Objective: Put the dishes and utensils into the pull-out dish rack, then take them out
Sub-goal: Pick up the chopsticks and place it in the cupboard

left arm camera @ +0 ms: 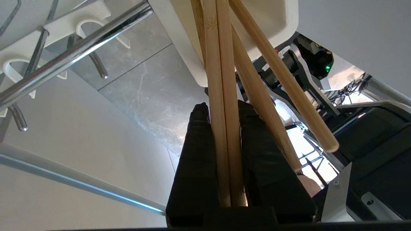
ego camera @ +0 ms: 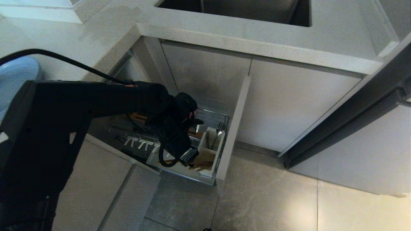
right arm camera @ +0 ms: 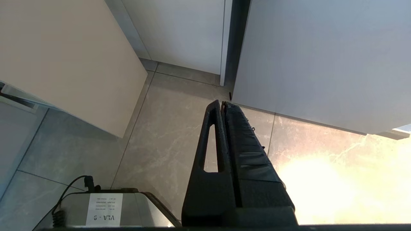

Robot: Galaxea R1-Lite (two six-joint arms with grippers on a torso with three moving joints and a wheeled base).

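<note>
The left gripper (left arm camera: 224,115) reaches down into the pull-out dish rack (ego camera: 212,114), which stands drawn out from under the counter (ego camera: 257,45), and its fingers (left arm camera: 196,150) are nearly closed, pinching two wooden chopsticks (left arm camera: 221,96) side by side between them. In the left wrist view the far ends of that pair run into the white utensil caddy (left arm camera: 282,19), and two more sticks (left arm camera: 282,86) lean out of the same caddy, crossing just beside the held pair and apart from the fingers. The main risk, as I judge it, is that loose pair: if the held sticks are pulled or pushed at a slant they may drag against the leaning ones and lever them out of the caddy onto the floor (ego camera: 273,199). The grip is narrow and on smooth round wood, so the two held sticks could also roll over one another or slide through the fingers and end up uneven, or one could drop free. The chrome rail (left arm camera: 80,48) and the white pegs (ego camera: 141,142) are near the arm, so a wide swing could knock the wrist or its cable on the rack. The light-blue plate (ego camera: 16,77) lies up on the counter at the far left; the pink bowl is not in view. The right gripper (right arm camera: 223,106) hangs parked over the floor, fingers pressed together and holding nothing
</note>
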